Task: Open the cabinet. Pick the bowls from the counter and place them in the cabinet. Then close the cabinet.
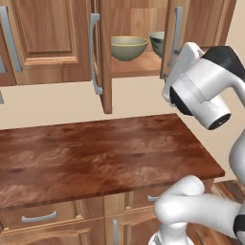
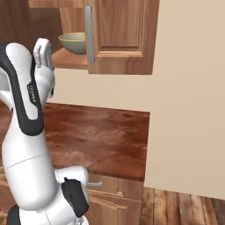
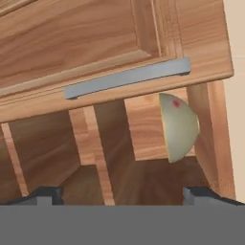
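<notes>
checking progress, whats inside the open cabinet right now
Inside the cabinet, two bowls sit on its shelf: a beige-olive bowl and a grey-green bowl, partly hidden by the right door.

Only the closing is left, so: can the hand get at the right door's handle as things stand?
Probably yes. The hand is open and empty, facing the right door's handle with nothing between them; both bowls, olive bowl included, sit inside on the shelf.
</notes>
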You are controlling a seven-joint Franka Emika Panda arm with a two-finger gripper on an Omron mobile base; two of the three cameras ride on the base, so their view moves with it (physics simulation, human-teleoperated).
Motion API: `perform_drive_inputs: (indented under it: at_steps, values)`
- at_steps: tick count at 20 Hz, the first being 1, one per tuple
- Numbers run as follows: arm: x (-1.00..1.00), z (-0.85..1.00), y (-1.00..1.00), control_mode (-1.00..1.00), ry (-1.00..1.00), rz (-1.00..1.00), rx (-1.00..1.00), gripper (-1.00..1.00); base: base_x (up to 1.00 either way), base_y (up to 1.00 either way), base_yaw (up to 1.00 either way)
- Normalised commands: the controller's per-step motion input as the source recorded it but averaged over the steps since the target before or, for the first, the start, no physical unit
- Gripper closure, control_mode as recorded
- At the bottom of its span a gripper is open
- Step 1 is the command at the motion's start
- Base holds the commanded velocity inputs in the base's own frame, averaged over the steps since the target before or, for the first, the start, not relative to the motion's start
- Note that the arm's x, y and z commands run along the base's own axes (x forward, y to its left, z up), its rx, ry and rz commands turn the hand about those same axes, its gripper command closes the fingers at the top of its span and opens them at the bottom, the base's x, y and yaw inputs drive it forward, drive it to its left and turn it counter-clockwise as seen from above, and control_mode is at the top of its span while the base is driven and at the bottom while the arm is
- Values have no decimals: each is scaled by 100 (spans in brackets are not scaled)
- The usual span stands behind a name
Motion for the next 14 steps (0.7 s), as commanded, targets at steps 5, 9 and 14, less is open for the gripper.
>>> perform_drive_inputs:
  at_steps: [5,9,14]
  values:
    - [-55,34,11,-100,16,-6,56,-100,0,0,0]
    - [-47,26,9,-100,22,-8,52,-100,0,0,0]
    - [-65,32,0,-100,19,-8,54,-100,0,0,0]
